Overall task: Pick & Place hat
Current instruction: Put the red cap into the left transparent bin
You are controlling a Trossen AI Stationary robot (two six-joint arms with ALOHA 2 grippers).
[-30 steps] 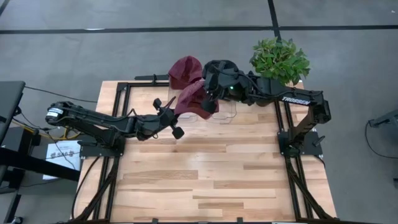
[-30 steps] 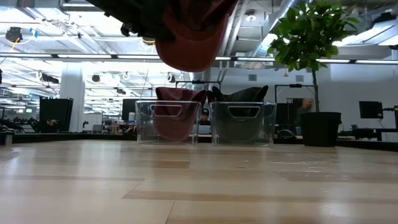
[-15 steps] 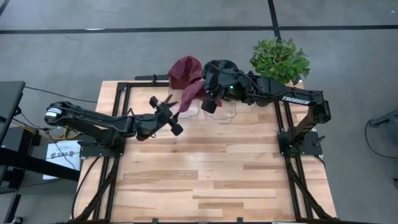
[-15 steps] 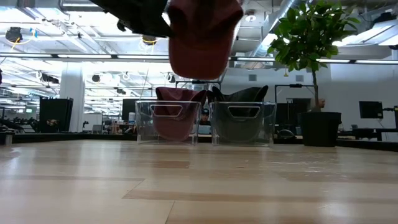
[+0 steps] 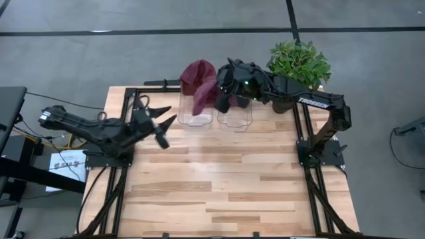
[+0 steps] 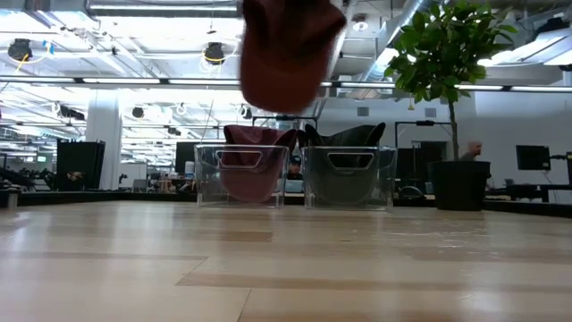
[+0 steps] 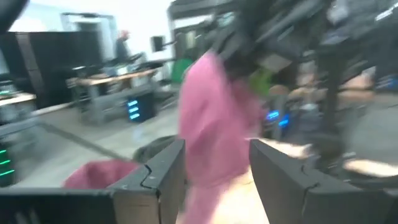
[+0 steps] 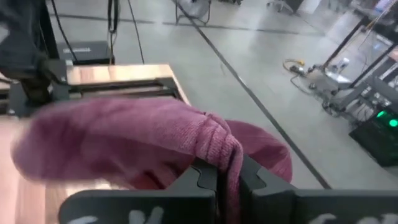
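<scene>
High view shows you the right tool (image 5: 221, 101) at upper centre of the frame, clenched on a maroon beanie (image 5: 204, 96) that hangs from it above the left clear bin (image 5: 196, 114). You can confirm the pinch in the right wrist view, where a bunched fold of the knit is squeezed between the dark fingers (image 8: 206, 180), so the hat dangles by one edge and not flat. That hold makes sense for a drop: the loose body points down toward the bin mouth. Low view puts the beanie (image 6: 284, 55) high in the frame, well clear above the bin (image 6: 241, 176), which already carries a maroon hat (image 6: 250, 165); the neighbouring bin (image 6: 349, 176) holds a dark hat (image 6: 344, 139), so the bins seem sorted by colour. Your left tool (image 5: 161, 126) is at left centre over the worktop (image 5: 219, 179), jaws spread and gripping nothing, apart from the beanie. It is still swinging back to the left, away from the hat, so the right arm alone carries the hat. A potted plant (image 5: 298, 64) stands just beside the right arm, so keep your swing tight.
</scene>
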